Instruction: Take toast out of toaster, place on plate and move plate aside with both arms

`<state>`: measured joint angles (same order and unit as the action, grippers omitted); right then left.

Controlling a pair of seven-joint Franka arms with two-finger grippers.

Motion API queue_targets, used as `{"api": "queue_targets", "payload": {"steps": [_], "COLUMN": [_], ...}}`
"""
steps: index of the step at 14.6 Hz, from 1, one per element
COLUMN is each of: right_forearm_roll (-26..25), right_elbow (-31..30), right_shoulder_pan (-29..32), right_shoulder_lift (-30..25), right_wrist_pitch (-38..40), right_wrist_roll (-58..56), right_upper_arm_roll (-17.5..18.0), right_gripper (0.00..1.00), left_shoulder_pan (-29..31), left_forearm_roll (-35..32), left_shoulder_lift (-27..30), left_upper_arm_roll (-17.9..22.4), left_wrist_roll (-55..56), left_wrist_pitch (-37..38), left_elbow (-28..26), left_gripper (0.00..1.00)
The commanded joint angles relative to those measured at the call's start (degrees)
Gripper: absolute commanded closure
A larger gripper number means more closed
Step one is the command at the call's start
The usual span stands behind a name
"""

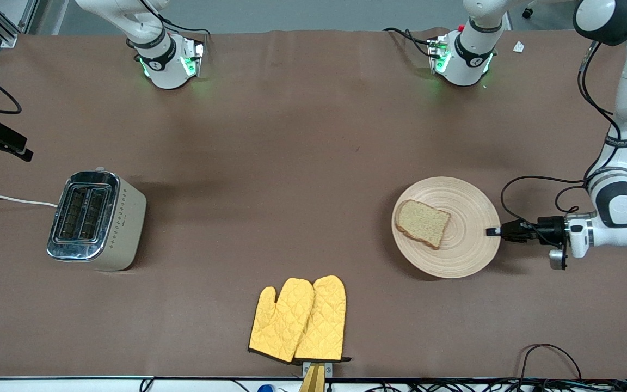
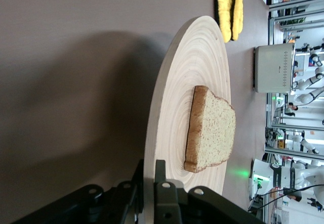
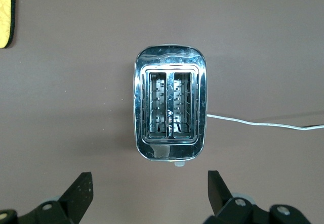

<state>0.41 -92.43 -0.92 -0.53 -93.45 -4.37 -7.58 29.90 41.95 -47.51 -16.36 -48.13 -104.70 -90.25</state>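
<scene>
Table (image 1: 292,163) is covered in brown; the plate (image 1: 463,245) sits toward its left-arm end, its rim clamped by the left gripper (image 1: 492,232). Toast (image 1: 422,223) lies on the plate. The right gripper (image 3: 147,191) is spread wide above the toaster (image 3: 170,108).

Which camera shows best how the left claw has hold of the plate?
The left wrist view: the left claw straddles the plate rim. The front view shows only its tip at the rim; the right wrist view shows neither.

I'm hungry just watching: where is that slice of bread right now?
The toast lies on the wooden plate, toward the left arm's end of the table; the left gripper grips the plate's rim.
</scene>
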Motion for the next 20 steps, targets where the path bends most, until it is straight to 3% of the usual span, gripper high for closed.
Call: {"api": "queue_targets", "payload": {"steps": [1,6,7,8,9,10,15,20], "right_forearm_roll": [-0.9,-0.9,-0.9,-0.9,-0.9,-0.9,-0.9,-0.9], "right_elbow": [0.5,0.8,0.8,0.8,0.8,0.8,0.8,0.8], "right_shoulder_pan": [2.1,1.3,1.2,1.2,1.2,1.2,1.3,1.4], "right_shoulder_lift": [-0.3,-0.3,-0.3,-0.3,-0.3,-0.3,-0.3,-0.3], "right_wrist_pitch": [1.9,2.0,2.0,2.0,2.0,2.0,2.0,2.0], "right_wrist_roll": [-0.6,-0.6,-0.6,-0.6,-0.6,-0.6,-0.6,-0.6], "right_upper_arm_roll": [1.7,1.5,1.5,1.5,1.6,1.5,1.5,1.5], "right_gripper": [0.00,0.00,0.00,0.00,0.00,0.00,0.00,0.00], "left_shoulder_pan": [2.6,4.2,4.2,4.3,4.3,4.5,4.3,0.6], "left_forearm_roll": [-0.4,-0.3,-0.4,-0.5,-0.5,-0.7,-21.0,-36.1], "left_shoulder_lift": [-1.3,-5.4,-5.4,-5.1,-5.0,-4.9,0.6,13.8], "left_upper_arm_roll": [-1.0,-1.0,-1.0,-1.0,-1.0,-1.0,-2.4,-8.7], "left_wrist_roll": [-0.3,-0.4,-0.4,0.0,0.0,-0.1,7.4,20.9], "left_wrist_pitch": [1.6,1.6,1.5,1.5,1.5,1.5,1.6,2.6], "left_elbow": [1.2,2.8,2.8,2.9,3.0,3.4,11.7,11.7], "left_gripper": [1.00,0.95,0.82,0.62,0.28,0.01,0.00,0.00]}}
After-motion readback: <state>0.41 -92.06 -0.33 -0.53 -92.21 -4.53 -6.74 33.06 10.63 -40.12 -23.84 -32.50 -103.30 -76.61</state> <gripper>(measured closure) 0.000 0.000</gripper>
